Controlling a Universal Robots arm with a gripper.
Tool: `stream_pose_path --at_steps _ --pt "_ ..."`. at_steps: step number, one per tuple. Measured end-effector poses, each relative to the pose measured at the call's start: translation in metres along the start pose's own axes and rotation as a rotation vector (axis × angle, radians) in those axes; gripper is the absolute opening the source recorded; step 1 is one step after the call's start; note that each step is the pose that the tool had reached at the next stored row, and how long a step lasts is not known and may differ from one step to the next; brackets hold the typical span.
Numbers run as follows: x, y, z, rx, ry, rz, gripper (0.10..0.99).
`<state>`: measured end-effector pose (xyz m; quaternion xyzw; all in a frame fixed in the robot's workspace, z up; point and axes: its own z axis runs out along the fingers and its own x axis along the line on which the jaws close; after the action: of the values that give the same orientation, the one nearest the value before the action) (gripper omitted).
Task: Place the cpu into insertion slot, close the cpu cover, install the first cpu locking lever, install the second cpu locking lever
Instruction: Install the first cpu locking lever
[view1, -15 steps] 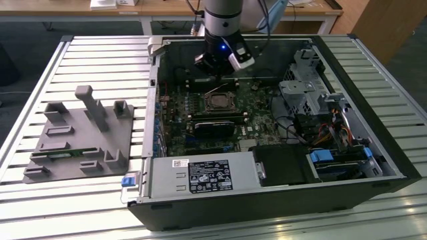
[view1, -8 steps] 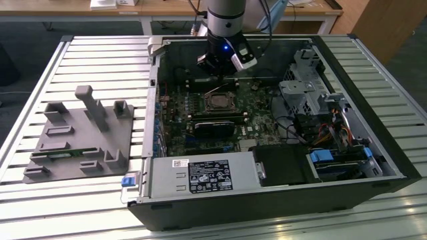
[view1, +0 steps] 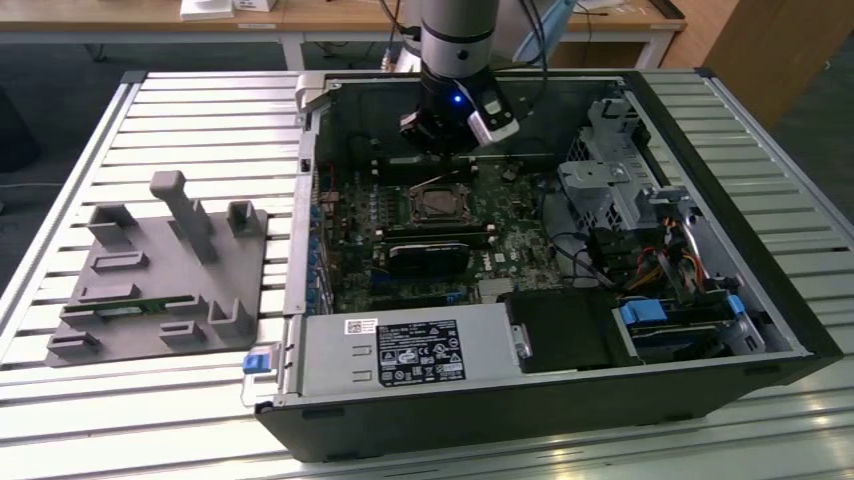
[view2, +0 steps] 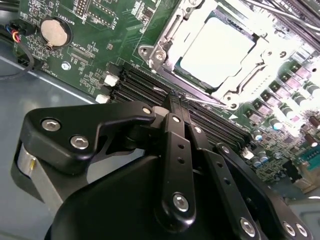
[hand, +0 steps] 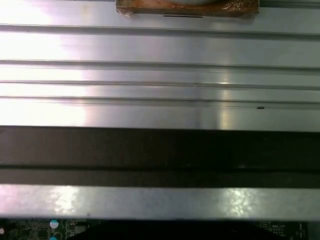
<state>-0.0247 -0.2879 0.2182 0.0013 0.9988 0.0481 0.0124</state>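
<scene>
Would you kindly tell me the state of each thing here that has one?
cpu: seated in the insertion slot, silver top up.
cpu cover: lowered, framing the cpu.
gripper: shut, over the memory slots beside the insertion slot.
computer case: lying on its side, side panel off.

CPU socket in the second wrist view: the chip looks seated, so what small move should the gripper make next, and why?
Probably press the gripper slightly down on the thin lever along the near edge of the cpu cover. The cpu already lies under the lowered cover, and the shut fingertips are right at that lever, above the memory slots.
</scene>
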Motion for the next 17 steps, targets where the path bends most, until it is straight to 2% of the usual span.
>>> stream_pose_path --at_steps 17 --pt "-0.0040 -0.0013 0.0139 0.003 0.0001 0.000 0.106"
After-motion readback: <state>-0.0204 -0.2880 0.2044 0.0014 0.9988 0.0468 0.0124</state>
